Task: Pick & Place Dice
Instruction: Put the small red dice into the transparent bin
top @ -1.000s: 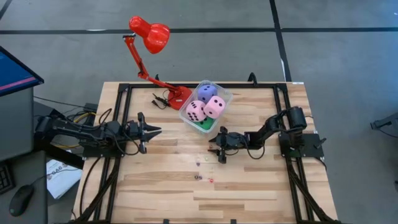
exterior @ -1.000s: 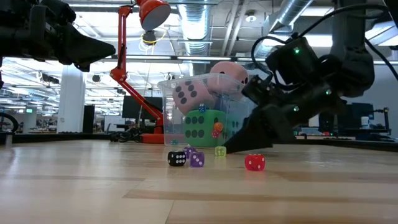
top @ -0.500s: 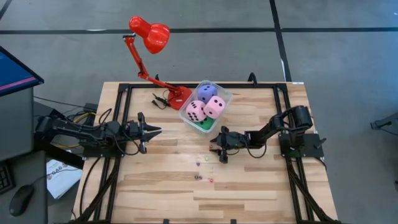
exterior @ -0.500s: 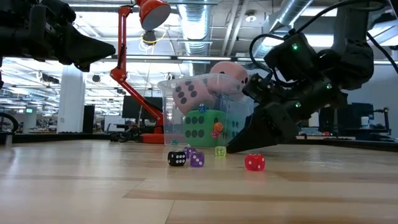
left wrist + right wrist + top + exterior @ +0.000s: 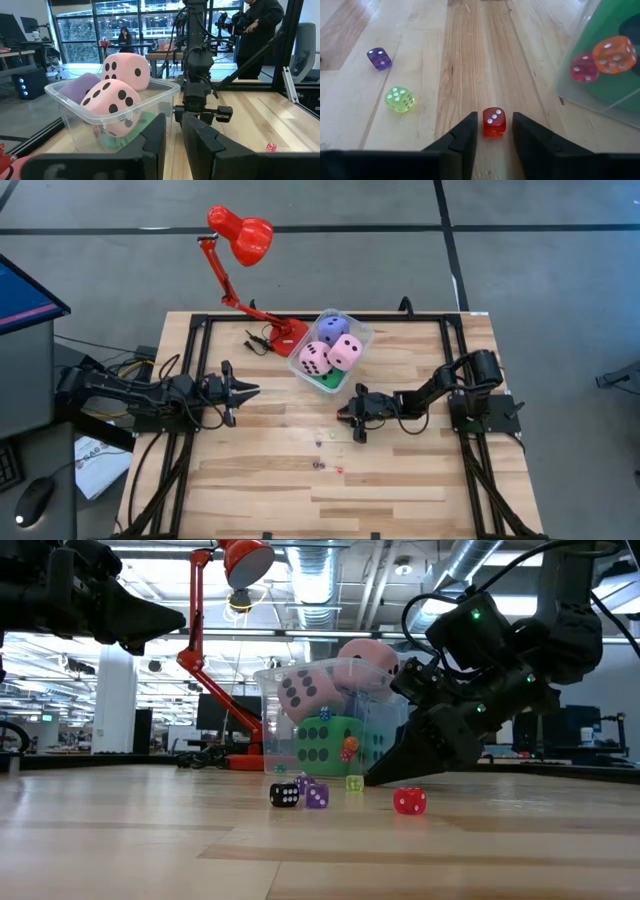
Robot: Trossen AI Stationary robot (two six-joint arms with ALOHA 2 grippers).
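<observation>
A clear tub [image 5: 330,352] at the table's far middle holds two pink soft dice [image 5: 314,358], a purple-blue one [image 5: 332,330] and a green one [image 5: 328,379]. Several tiny dice lie on the wood in front of it, including a purple one [image 5: 380,58] and a yellow-green one [image 5: 400,99]. My right gripper [image 5: 347,420] is low over the table and open. Its fingers [image 5: 465,135] stand on either side of a tiny red die [image 5: 494,121] without touching it. My left gripper [image 5: 250,390] waits left of the tub, lifted, with its fingers close together.
A red desk lamp [image 5: 240,240] stands at the far left of the tub, with a cable beside its base. Inside the tub's wall, an orange tiny die [image 5: 612,54] and a pink one [image 5: 584,67] show. Black [image 5: 284,795] and red [image 5: 409,801] tiny dice lie nearer the front edge.
My right gripper has risen very slightly, just in front of the tub. The dice have stayed where they were.
</observation>
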